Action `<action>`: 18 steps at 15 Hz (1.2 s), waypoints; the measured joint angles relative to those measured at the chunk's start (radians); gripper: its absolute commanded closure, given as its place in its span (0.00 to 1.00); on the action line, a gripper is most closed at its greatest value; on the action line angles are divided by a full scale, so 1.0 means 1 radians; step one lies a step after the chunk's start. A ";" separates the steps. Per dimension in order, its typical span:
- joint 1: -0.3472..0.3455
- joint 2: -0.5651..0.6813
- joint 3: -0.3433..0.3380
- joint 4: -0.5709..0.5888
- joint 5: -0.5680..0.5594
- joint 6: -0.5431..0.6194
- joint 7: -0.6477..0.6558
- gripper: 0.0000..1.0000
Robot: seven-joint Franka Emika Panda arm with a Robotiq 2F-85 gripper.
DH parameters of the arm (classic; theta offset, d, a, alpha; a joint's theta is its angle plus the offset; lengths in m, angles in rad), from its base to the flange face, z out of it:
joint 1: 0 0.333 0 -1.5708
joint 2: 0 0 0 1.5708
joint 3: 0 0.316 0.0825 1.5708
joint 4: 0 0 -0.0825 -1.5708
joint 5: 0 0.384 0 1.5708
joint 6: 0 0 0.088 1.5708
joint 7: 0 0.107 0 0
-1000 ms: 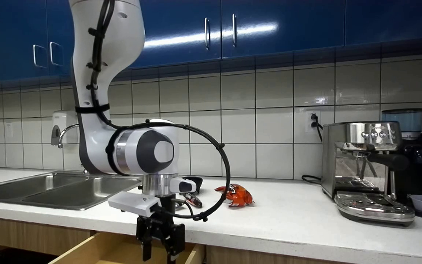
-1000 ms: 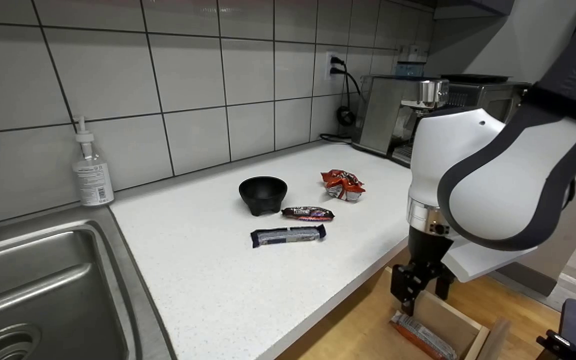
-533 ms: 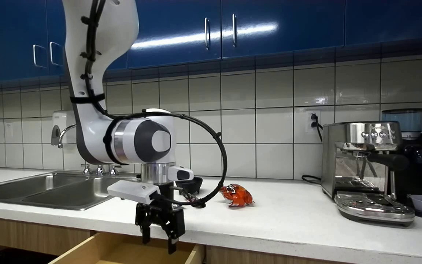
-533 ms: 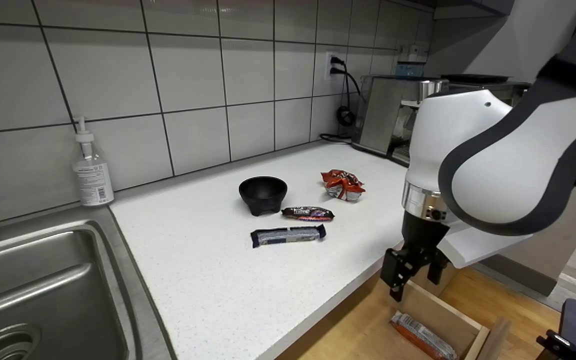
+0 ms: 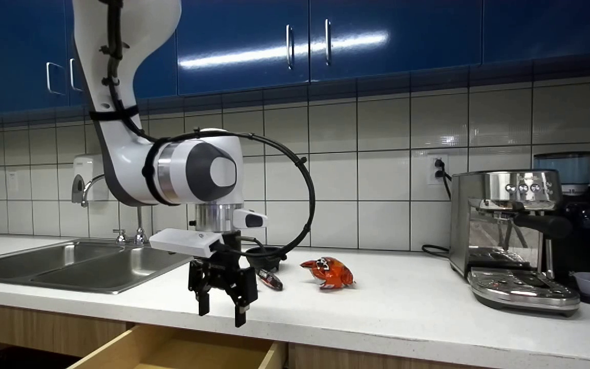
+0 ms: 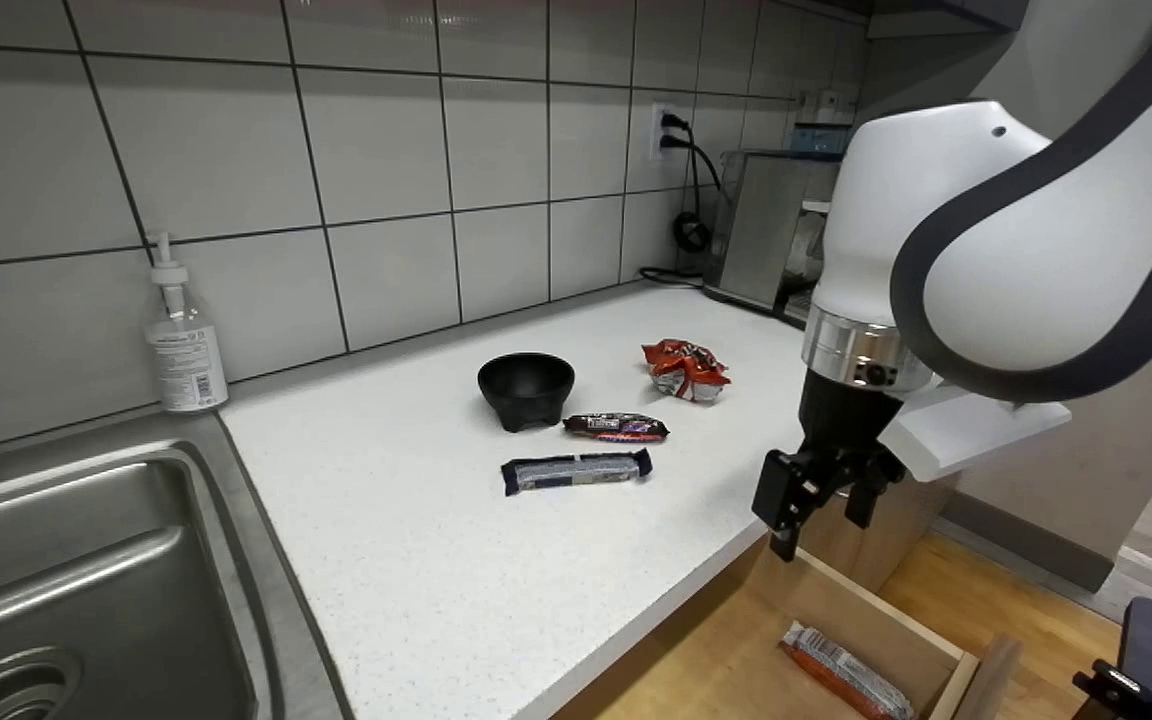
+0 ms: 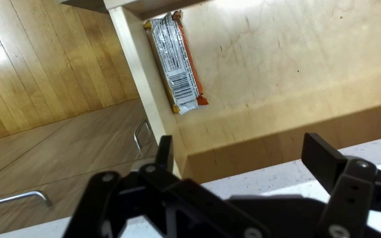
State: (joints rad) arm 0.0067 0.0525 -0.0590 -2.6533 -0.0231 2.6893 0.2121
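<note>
Bench (image 6: 436, 590): white, speckled; pale wood drawer (image 7: 276, 62) open under its front edge. Hand (image 7: 244, 155) hangs by that front edge, higher than the drawer, fingers spread apart. Black footed bowl (image 6: 526, 392) sits toward the back edge. Crumpled red bag (image 6: 686, 372), silvery below, also on the back-edge side. Wrapped bar (image 7: 176, 64) lies flat in the drawer, right beside a side wall, lower than the hand: silver-white panel up, dense dark print plus barcode, orange down one long side, yellow down the opposite one, serrated end seal, film shiny and creased. Navy bar (image 6: 576, 471) and dark-brown bar (image 6: 618, 428) lie on the bowl's front-edge side.
</note>
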 measured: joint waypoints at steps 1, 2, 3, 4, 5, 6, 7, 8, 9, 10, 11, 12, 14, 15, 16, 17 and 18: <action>0.000 -0.007 0.000 0.005 -0.004 -0.012 -0.002 0.00; 0.000 -0.012 0.000 0.012 -0.010 -0.024 -0.003 0.00; 0.000 -0.014 0.000 0.021 -0.015 -0.035 -0.005 0.00; 0.000 -0.014 0.000 0.033 -0.021 -0.046 -0.011 0.00; 0.000 -0.014 0.000 0.047 -0.025 -0.058 -0.022 0.00; 0.000 -0.014 0.000 0.064 -0.026 -0.074 -0.043 0.00; -0.001 -0.014 -0.001 0.083 -0.027 -0.091 -0.071 0.00; -0.003 -0.013 -0.002 0.104 -0.029 -0.110 -0.101 0.00; -0.006 -0.012 -0.003 0.124 -0.031 -0.127 -0.135 0.00; -0.010 -0.010 -0.005 0.144 -0.035 -0.143 -0.169 0.00; -0.014 -0.006 -0.006 0.166 -0.038 -0.160 -0.210 0.00; -0.019 -0.001 -0.007 0.188 -0.040 -0.175 -0.251 0.00; -0.025 0.016 -0.007 0.228 -0.049 -0.198 -0.326 0.00; -0.026 0.027 -0.007 0.246 -0.055 -0.205 -0.358 0.00; -0.027 0.041 -0.007 0.265 -0.058 -0.211 -0.386 0.00; -0.027 0.057 -0.007 0.285 -0.061 -0.217 -0.408 0.00; -0.028 0.075 -0.007 0.307 -0.067 -0.222 -0.428 0.00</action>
State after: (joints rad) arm -0.0214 0.1280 -0.0662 -2.3466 -0.0898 2.4677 -0.2156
